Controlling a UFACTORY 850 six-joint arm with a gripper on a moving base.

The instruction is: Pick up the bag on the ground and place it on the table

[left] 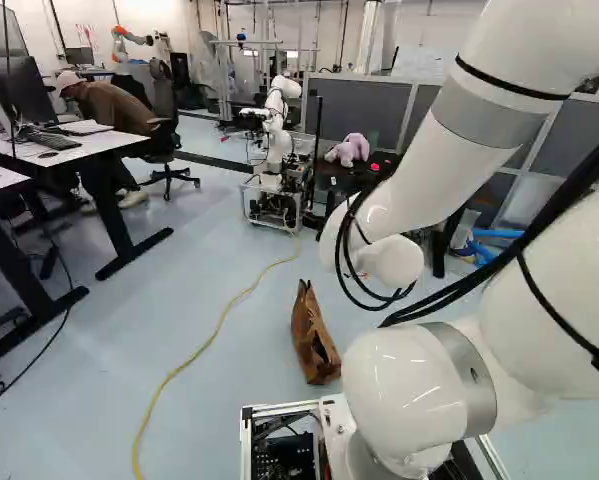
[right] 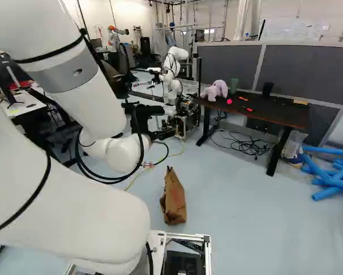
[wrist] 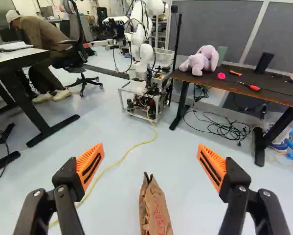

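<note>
Gripper: released; its black fingers [wrist: 62, 176] stand wide apart with nothing between the orange pads [wrist: 91, 165].
Bag: the brown paper bag [wrist: 153, 208] is on the floor [right: 234, 200], below and ahead of the gripper [wrist: 151, 148], untouched; it looks upright, narrow creased top uppermost.
Weight: probably light; its contents, if any, cannot be told.
Stiffness: thin, creased paper, likely to give and crumple under a squeeze; not brittle, but it could tear if dragged.
Surface: dry and matte by the look of it, so the pads should hold well enough.
Hold: best taken near the top, one finger on each broad face, low enough to catch several layers; a nip at the very edge might slip or rip. A nudge from one finger could tip it.
Cable: the yellow cable [wrist: 131, 149] runs along the floor near the bag; worth keeping clear of.
Table: the dark table [right: 280, 117] farther ahead, probably the goal, carries a purple plush toy [wrist: 201, 60] and a screwdriver [wrist: 254, 87]; the bag wants setting down base first, beside them.
</note>
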